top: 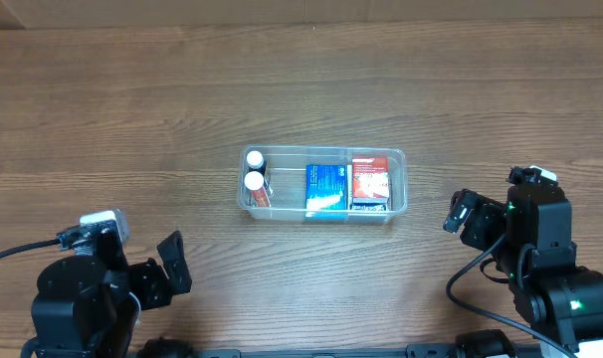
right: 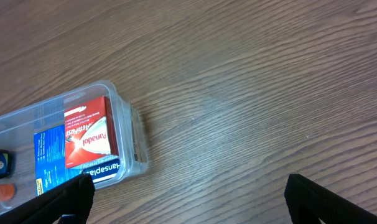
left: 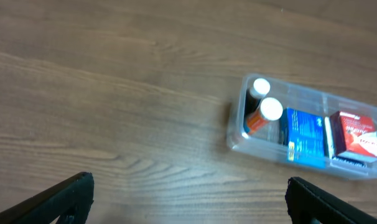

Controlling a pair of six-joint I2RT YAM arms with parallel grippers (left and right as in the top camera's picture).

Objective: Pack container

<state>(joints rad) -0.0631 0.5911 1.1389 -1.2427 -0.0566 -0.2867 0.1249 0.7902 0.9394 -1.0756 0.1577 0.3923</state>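
The clear plastic container (top: 399,187) sits at the table's middle. It holds two white-capped bottles (top: 254,180) at its left end, a blue box (top: 325,188) in the middle and a red box (top: 370,184) at its right end. It shows in the left wrist view (left: 238,124) and in the right wrist view (right: 129,124). My left gripper (top: 172,264) is open and empty at the near left, well apart from the container. My right gripper (top: 458,213) is open and empty, to the right of the container.
The wooden table (top: 132,119) stretches all round the container. Both arm bases stand at the near edge, left and right.
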